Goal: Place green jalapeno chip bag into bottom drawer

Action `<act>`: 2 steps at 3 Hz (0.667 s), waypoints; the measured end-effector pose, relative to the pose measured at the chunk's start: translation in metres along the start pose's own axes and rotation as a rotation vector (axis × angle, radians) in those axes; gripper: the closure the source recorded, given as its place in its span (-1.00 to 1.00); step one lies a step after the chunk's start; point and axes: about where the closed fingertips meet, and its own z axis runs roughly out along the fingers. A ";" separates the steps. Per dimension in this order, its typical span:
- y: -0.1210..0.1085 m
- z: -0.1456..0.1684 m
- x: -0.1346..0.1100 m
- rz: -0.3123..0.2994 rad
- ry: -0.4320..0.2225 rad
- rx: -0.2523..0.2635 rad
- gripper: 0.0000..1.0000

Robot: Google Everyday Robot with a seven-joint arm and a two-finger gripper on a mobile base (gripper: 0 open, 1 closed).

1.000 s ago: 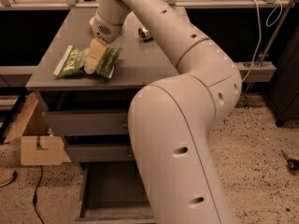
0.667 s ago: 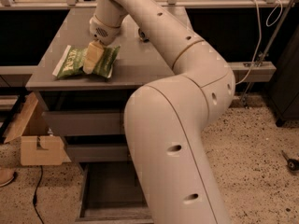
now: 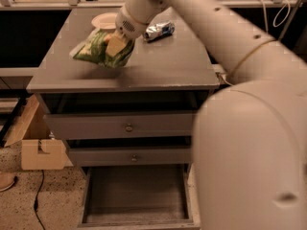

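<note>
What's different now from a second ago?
The claw, shut on the green chip bag, has lifted it off the cabinet top, where it lay before; it now hangs tilted above the surface. The bottom drawer stays pulled open, the two above it shut.

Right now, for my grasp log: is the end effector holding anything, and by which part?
The end effector, above the grey cabinet top, is shut on the crinkly green jalapeno chip bag, gripping it near its right end as seen here.

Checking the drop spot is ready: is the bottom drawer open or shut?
Open: the bottom drawer is pulled out, its floor showing. The gripper holds the green jalapeno chip bag over the cabinet top.
</note>
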 end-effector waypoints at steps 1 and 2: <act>0.014 -0.063 0.017 0.039 -0.118 0.112 1.00; 0.008 -0.063 0.055 0.089 -0.112 0.150 1.00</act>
